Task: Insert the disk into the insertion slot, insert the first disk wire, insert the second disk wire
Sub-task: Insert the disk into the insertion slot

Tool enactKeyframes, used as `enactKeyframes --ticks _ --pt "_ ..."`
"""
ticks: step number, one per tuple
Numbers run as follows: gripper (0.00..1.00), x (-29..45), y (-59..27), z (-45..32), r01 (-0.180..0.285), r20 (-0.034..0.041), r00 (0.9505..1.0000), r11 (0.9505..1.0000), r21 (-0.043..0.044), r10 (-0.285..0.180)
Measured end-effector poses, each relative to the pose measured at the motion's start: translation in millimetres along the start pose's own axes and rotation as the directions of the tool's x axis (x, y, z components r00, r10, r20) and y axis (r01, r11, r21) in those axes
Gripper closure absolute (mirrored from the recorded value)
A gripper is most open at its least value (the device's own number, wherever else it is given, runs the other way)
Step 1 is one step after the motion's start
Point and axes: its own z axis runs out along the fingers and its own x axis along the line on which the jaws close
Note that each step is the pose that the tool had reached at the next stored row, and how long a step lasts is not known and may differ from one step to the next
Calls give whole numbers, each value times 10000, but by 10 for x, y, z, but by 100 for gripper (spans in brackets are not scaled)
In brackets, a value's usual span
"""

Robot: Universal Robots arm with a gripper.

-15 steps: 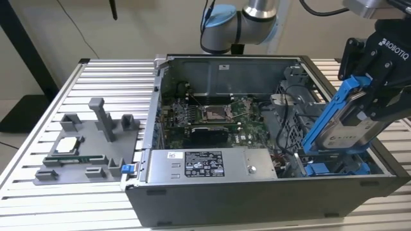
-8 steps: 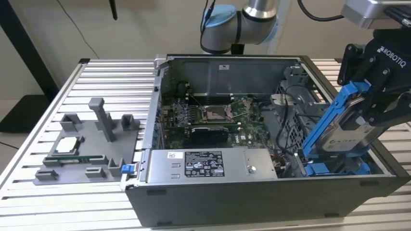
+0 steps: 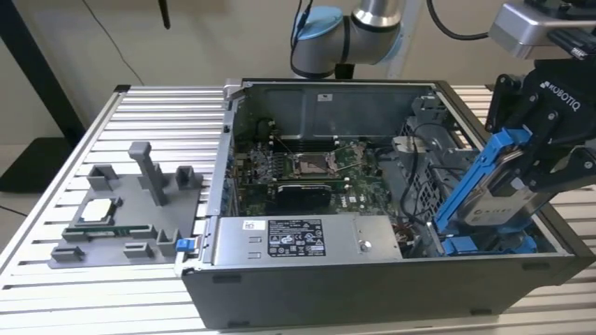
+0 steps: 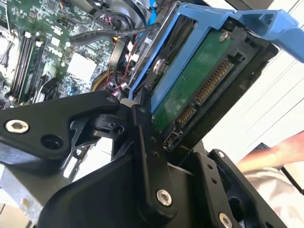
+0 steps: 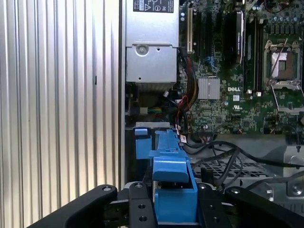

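Open computer case (image 3: 373,300) on slatted worktop (image 3: 56,293), green motherboard (image 3: 308,167) inside, silver power-supply box (image 3: 298,241) at its near wall, grey fixture (image 3: 130,209) beside case carrying processor chip (image 3: 98,209) and memory stick (image 3: 107,230).

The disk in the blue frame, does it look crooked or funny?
Yes. The disk leans steeply, clamped between the fingers, its lower end at the insertion slot, not seated inside.

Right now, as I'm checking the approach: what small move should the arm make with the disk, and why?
Probably slide the disk down along its own tilt. The gripper is shut on it, it leans steeply, and its lower end sits at the blue trim of the insertion slot, not yet seated.
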Motion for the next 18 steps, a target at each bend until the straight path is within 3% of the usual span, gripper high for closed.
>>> enactKeyframes --ticks 18 --pt "100 10 -11 276 2 22 10000 10000 0 -2"
